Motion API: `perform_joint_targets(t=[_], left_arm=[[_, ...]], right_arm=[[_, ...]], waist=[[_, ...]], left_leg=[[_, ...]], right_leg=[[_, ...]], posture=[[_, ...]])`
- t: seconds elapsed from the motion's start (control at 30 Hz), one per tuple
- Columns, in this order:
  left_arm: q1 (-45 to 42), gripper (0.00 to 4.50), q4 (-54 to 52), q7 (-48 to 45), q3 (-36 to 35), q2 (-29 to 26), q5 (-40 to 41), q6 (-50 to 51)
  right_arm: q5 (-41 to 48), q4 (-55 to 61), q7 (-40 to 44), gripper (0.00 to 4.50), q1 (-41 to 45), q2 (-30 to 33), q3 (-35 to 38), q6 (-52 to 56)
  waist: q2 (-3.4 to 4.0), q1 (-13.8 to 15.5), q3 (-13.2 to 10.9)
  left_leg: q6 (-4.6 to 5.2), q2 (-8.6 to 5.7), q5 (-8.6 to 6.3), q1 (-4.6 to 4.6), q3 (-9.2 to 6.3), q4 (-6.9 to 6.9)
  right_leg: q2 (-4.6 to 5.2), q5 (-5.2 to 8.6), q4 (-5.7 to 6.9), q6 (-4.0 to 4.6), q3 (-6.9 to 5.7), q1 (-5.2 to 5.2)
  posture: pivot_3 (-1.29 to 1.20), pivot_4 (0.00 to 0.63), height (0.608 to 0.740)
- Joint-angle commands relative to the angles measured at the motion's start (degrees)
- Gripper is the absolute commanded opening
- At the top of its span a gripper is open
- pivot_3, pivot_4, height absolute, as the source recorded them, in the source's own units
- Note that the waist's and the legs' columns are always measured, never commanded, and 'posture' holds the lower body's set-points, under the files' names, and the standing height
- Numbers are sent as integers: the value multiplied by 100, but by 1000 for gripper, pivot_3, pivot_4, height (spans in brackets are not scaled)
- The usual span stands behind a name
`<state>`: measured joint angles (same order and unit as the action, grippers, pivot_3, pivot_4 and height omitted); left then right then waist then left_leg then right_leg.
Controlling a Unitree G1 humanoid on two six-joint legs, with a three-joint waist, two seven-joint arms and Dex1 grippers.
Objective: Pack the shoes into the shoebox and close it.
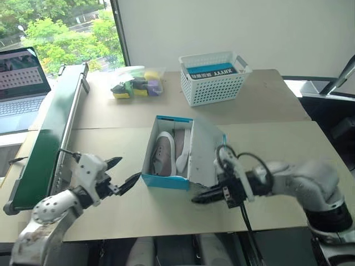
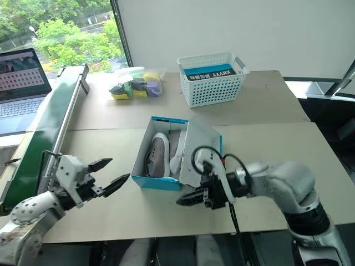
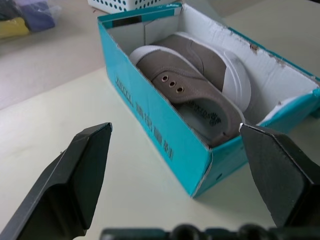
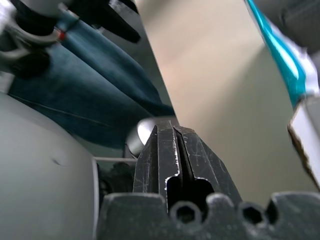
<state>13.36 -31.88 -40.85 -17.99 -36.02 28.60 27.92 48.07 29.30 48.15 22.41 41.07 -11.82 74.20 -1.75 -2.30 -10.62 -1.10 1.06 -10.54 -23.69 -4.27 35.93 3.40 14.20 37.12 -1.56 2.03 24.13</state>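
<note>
- Shoes [image 1: 169,152] lie side by side inside the box [image 1: 166,180], mid-frame, lid [image 1: 204,152] raised.
- Left gripper [image 1: 123,172], lower left, gapes wide, empty.
- Right gripper [image 1: 201,197], below the lid, is pressed closed, empty.

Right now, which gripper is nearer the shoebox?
Right. The right gripper, shut, sits just off the shoebox at its near corner under the raised lid. The left gripper, open, hangs off the box's left side with a wider gap of table between.
</note>
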Motion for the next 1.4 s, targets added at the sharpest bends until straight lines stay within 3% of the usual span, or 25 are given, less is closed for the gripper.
perform_joint_targets(t=[0.03, 0.27, 0.4, 0.57, 0.67, 0.87, 0.93, 1.1, 1.2, 1.4], left_arm=[[26, 4378, 404, -670, -424, -294, 90, -609], [-579, 4378, 1410, -1600, -489, -852, 102, -1216], [-914, 4378, 1818, -1966, -171, -946, -19, -1506], [-1222, 4378, 1944, -2016, 148, -905, -92, -1584], [-1321, 4378, 1991, -2045, 245, -901, -89, -1594], [-1394, 4378, 1974, -2035, 347, -879, -116, -1624], [-1389, 4378, 1949, -2015, 350, -866, -124, -1631], [-1249, 4378, 1776, -1925, 322, -814, -141, -1647], [-1142, 4378, 1694, -1869, 296, -785, -161, -1662], [-973, 4378, 1614, -1731, 223, -744, -173, -1675]], right_arm=[[-791, -4, -683, 106, -440, -108, -223, -677], [-2094, -865, -2526, 106, -1465, -1009, 106, -1326], [-2612, -1225, -3805, 106, -2191, -1968, 894, -1900], [-2406, -1481, -5028, 106, -2611, -3366, 2300, -2398], [-2240, -1629, -5495, 106, -2621, -3980, 2935, -2658], [-366, -2352, -5561, 106, -1964, -4896, 4250, -2995], [270, -2330, -5391, 106, -1808, -4988, 4270, -2947], [2052, -2074, -5073, 106, -1370, -5085, 4320, -2902], [2645, -2065, -4945, 106, -1081, -4959, 4196, -2994], [3371, -1871, -4362, 106, -516, -4704, 3910, -3095]], waist=[[-2, 18, 1], [-8, 94, 5], [-47, 124, 40], [-46, 142, 45], [-32, 169, 66], [-39, 181, 95], [-50, 180, 101], [-37, 36, 93], [17, -48, 65], [19, -64, 65]], left_leg=[[0, 0, 0, 0, 1, 1], [-1, 2, 0, -6, 4, 1], [-5, 6, -3, 12, 6, -5], [-8, 18, -4, 66, 41, 5], [-59, 92, -34, 83, 116, 4], [-60, 114, -34, 47, 182, 10], [-15, 115, -6, 46, 199, 11], [-8, 141, -3, 18, 233, 5], [-6, 154, -3, 20, 253, -6], [-5, 185, -4, -8, 276, -10]], right_leg=[[0, -1, -1, -1, 0, -1], [-1, -3, -2, -1, 3, 4], [-4, -3, -3, -2, 8, -9], [2, 5, -31, 17, 36, -76], [4, 8, -77, 21, 33, -94], [23, 5, -120, 22, 49, -104], [27, 3, -119, 18, 50, -107], [-3, -37, -102, 2, 57, -91], [-24, -32, -82, -4, 76, -72], [-85, -15, -10, -1, 135, 12]], posture=[[0, 150, 731], [0, 150, 731], [0, 150, 731], [0, 150, 731], [0, 150, 731], [0, 150, 731], [0, 150, 731], [0, 150, 731], [0, 150, 731], [0, 150, 731]])
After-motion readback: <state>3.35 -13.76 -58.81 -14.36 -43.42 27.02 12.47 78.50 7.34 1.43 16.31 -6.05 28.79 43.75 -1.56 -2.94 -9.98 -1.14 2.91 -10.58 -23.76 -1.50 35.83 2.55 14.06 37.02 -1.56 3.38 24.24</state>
